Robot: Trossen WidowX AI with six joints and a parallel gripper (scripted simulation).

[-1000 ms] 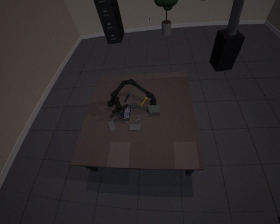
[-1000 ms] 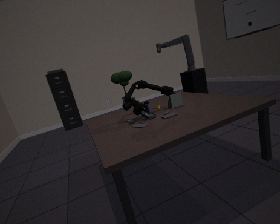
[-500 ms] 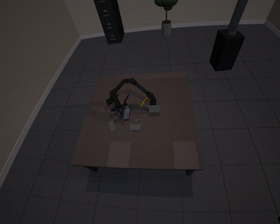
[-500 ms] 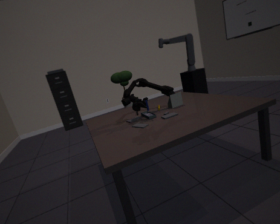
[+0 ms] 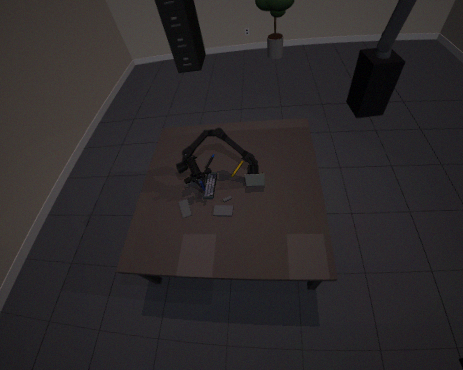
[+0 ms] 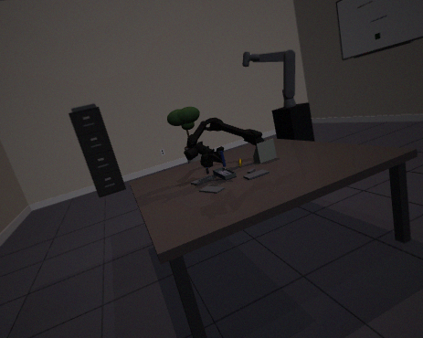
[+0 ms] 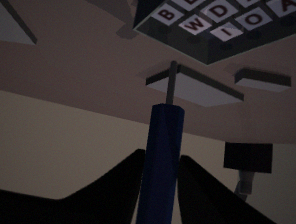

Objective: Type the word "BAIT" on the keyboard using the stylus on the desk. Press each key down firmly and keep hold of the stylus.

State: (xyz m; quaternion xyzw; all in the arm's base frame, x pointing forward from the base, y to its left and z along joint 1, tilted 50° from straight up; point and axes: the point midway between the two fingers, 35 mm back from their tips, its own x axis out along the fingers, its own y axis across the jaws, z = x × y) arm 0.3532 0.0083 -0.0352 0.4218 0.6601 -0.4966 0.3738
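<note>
My gripper (image 7: 161,159) is shut on the blue stylus (image 7: 165,130) (image 6: 223,159) (image 5: 201,185), whose thin grey tip points away from the fingers. The keyboard (image 5: 210,186) (image 6: 225,174) (image 7: 190,45) lies on the desk beside the gripper. In the wrist view its corner is at the upper right, with white keys showing B, W, D, I, O and part of an A. The stylus tip appears just outside the keyboard's edge, below the B and W keys, and overlaps no key in that view. Its height above the desk is hard to tell. Other keys are cut off by the frame.
A flat pale slab (image 5: 223,210) (image 6: 256,174) (image 7: 205,93) and a small block (image 5: 227,199) (image 7: 262,81) lie near the keyboard. Another slab (image 5: 185,207) (image 6: 212,189) lies at its other side. A yellow marker (image 5: 237,168) (image 6: 240,163) and a pale box (image 5: 255,180) (image 6: 266,151) are beyond.
</note>
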